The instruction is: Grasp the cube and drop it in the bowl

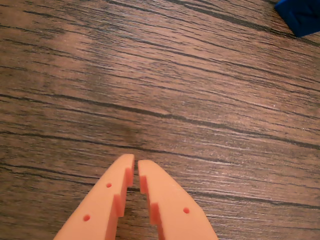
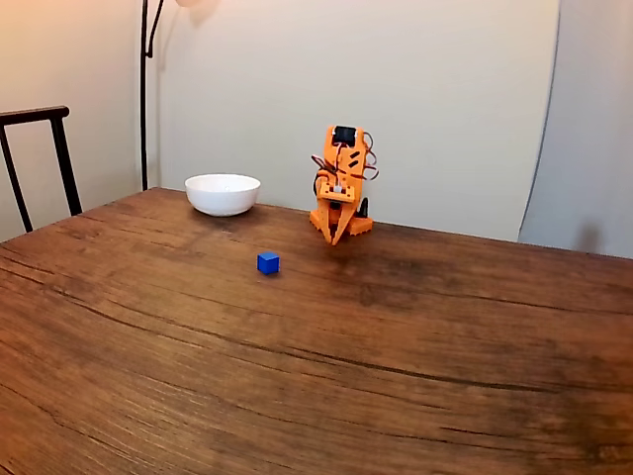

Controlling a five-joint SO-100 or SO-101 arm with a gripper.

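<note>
The orange gripper [image 1: 135, 165] points down at the wooden table [image 1: 160, 100], its jaws nearly closed on nothing, the arm [image 2: 339, 183] folded upright at the far edge; in the fixed view the white bowl [image 2: 223, 194] sits well to its left; the blue cube [image 2: 268, 262] lies nearer, left and forward.

One blue cube [image 2: 268, 262] sits on the table [image 2: 316, 376], left of centre in the fixed view; it is the same one at the far right corner of the wrist view [image 1: 300, 15]. One white bowl [image 2: 223, 194] stands far left. One orange arm carries one gripper [image 2: 335, 238]. One chair [image 2: 40, 158] stands at the left edge, one lamp pole [image 2: 144, 89] behind.
</note>
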